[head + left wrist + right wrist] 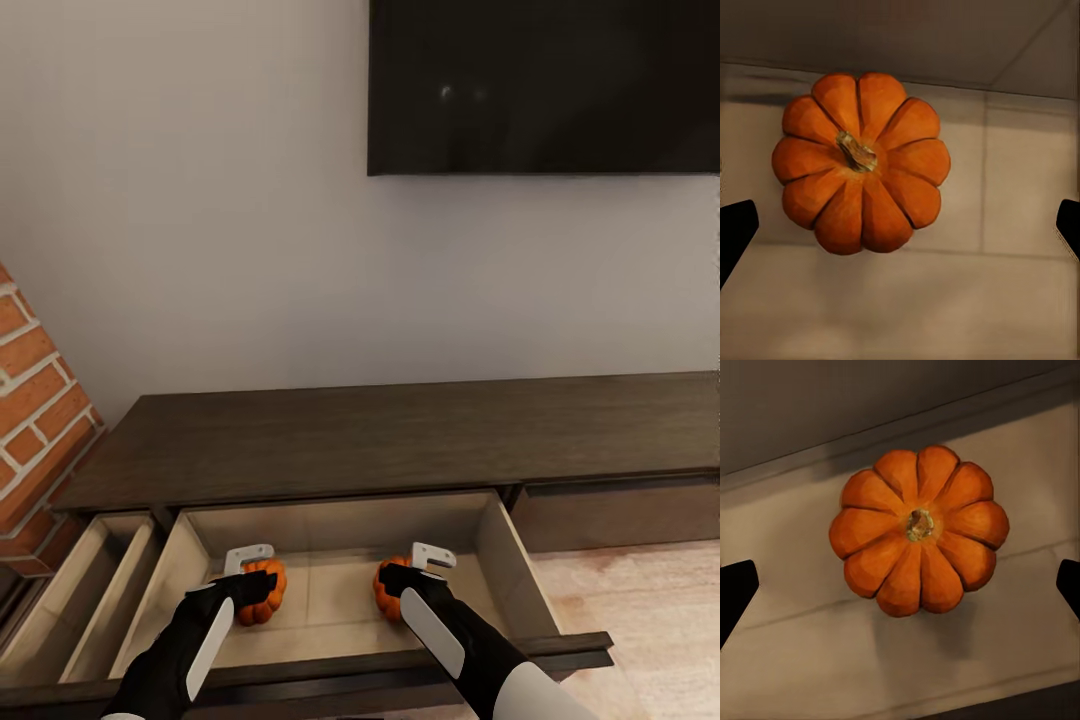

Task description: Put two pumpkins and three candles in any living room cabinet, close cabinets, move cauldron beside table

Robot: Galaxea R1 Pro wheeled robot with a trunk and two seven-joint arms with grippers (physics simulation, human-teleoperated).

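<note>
Two small ribbed orange pumpkins lie on the pale floor of the cabinet's (pixel 400 440) pulled-out middle drawer (pixel 500 560). The left pumpkin (pixel 266 578) (pixel 861 161) sits under my left gripper (pixel 252 592) (pixel 902 229), which hovers above it, open, with its black fingertips (pixel 736 229) far apart and touching nothing. The right pumpkin (pixel 384 592) (pixel 919 529) rests below my right gripper (pixel 408 580) (pixel 902 589), also open, its fingertips (pixel 736 589) wide of the fruit. Both pumpkins stand stem up.
A second, narrower drawer (pixel 70 600) stands open at the left, by a brick wall (pixel 30 400). To the right a drawer front (pixel 615 512) is shut above wooden flooring (pixel 650 610). A dark TV (pixel 545 85) hangs on the wall.
</note>
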